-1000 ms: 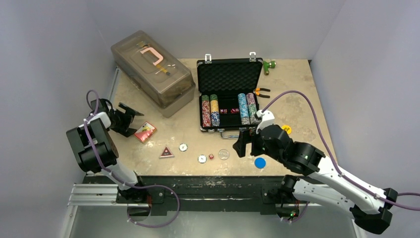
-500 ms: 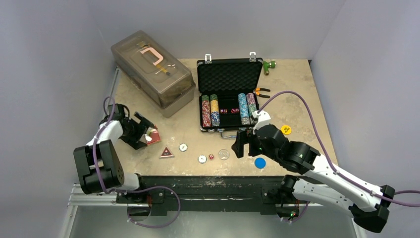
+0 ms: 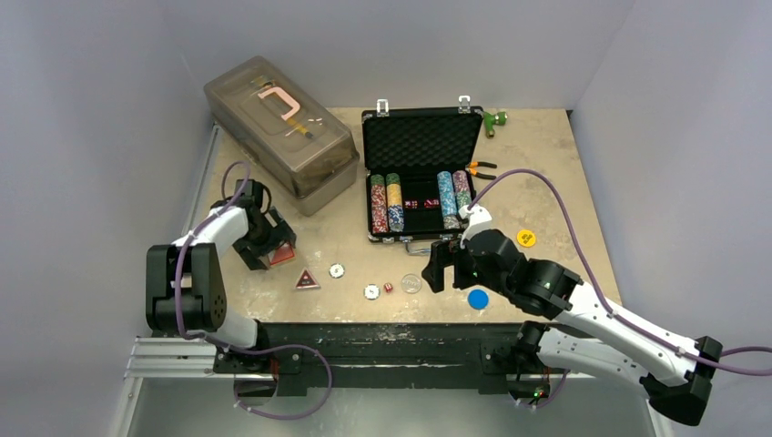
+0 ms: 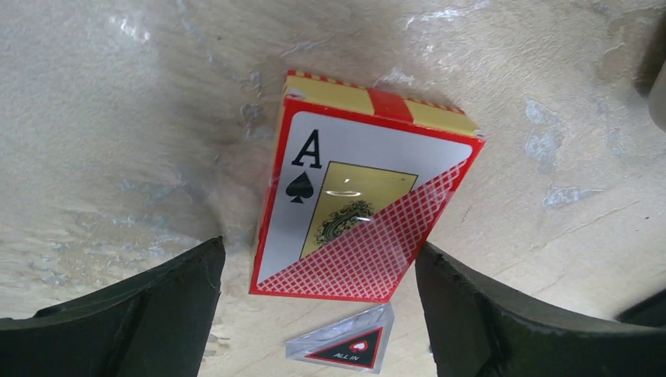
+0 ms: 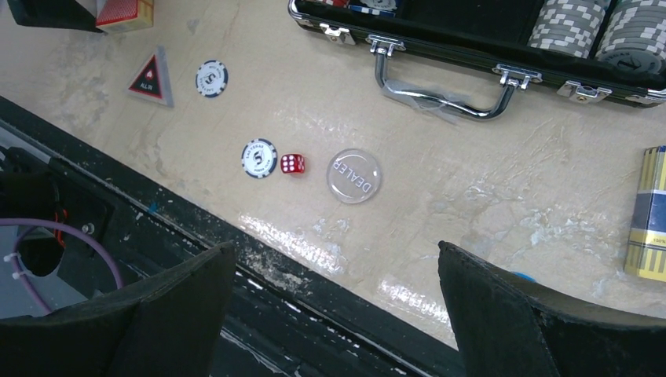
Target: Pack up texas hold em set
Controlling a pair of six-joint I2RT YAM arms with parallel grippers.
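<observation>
The black case (image 3: 421, 138) lies open at the back with chip rows (image 3: 386, 202) and red dice in it. Its silver handle (image 5: 440, 86) shows in the right wrist view. A red card deck (image 4: 361, 212) lies flat at the left (image 3: 280, 254). My left gripper (image 4: 318, 250) is open and straddles the deck from above (image 3: 269, 246) with its right finger against the deck's edge. The ALL IN triangle (image 4: 345, 348), two chips (image 5: 211, 78) (image 5: 259, 158), a red die (image 5: 292, 163) and the clear dealer disc (image 5: 353, 176) lie loose. My right gripper (image 5: 336, 247) is open and empty, above the front edge near the dealer disc (image 3: 411, 283).
A large translucent box (image 3: 278, 132) stands at the back left. Orange-handled pliers (image 3: 481, 169) and a green object (image 3: 494, 118) lie right of the case. A blue disc (image 3: 477, 298) and a yellow disc (image 3: 525, 238) lie by the right arm; a blue-yellow deck (image 5: 650, 214) lies beneath it.
My left gripper has moved a little to the right and towards the front, over the red deck. My right gripper has shifted slightly left, towards the dealer disc.
</observation>
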